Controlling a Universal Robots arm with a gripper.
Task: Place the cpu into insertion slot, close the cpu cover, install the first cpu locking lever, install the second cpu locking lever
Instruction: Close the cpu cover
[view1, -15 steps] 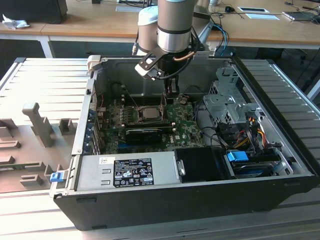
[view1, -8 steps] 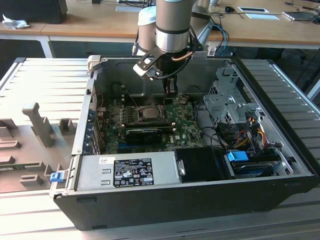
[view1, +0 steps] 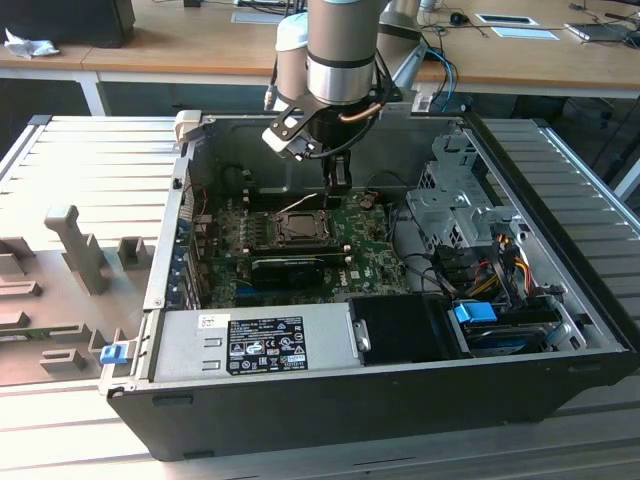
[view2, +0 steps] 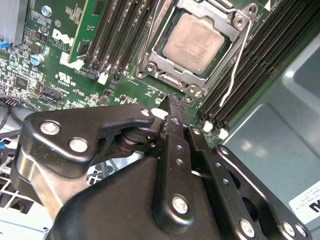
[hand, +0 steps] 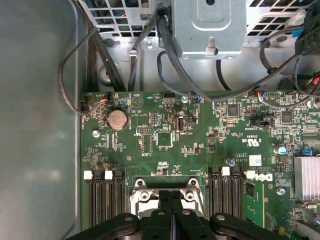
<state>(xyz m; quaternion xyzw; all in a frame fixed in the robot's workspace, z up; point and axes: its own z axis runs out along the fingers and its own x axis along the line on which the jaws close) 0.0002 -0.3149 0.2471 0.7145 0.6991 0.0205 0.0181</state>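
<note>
The fingers (view2: 174, 135) are pressed together with nothing between them, just short of the insertion slot (view2: 166, 80); the cpu (view2: 197, 42) sits in that slot, with the cpu cover (view2: 150, 62) lying flat around its top; a thin wire lever (view2: 234, 70) runs along the slot's edge; past the slot stand black memory slots (view2: 260, 55).

cpu cover (hand: 143, 199) partly behind pincer (hand: 170, 195)
</note>
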